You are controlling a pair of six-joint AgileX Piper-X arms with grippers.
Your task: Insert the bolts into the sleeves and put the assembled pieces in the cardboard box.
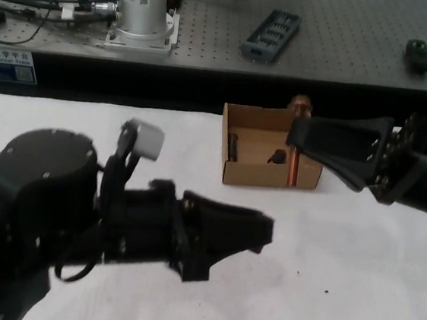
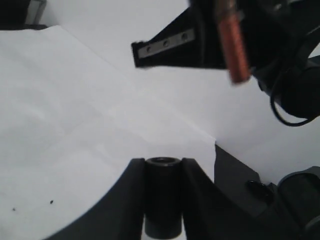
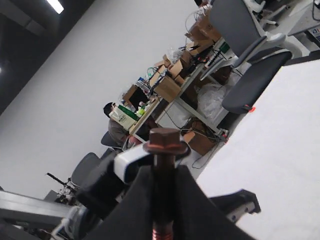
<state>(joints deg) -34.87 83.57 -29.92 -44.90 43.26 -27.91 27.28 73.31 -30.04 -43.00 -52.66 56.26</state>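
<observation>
- The right gripper (image 1: 301,139), centre right in the high view, is clenched on a copper bolt (image 1: 294,157)
- The bolt stands upright, hex head up, with its threaded shank overlapping the cardboard box (image 1: 269,175)
- The left gripper (image 1: 266,230), lower centre, grasps a black sleeve (image 2: 162,195)
- The sleeve's long axis runs upright across the jaws, its open end facing up

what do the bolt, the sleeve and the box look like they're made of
The bolt looks like metal, coppery-red with a slight sheen. The sleeve is smooth matte black, metal or plastic, hard to tell. The cardboard box is plain, dull brown cardboard.
</observation>
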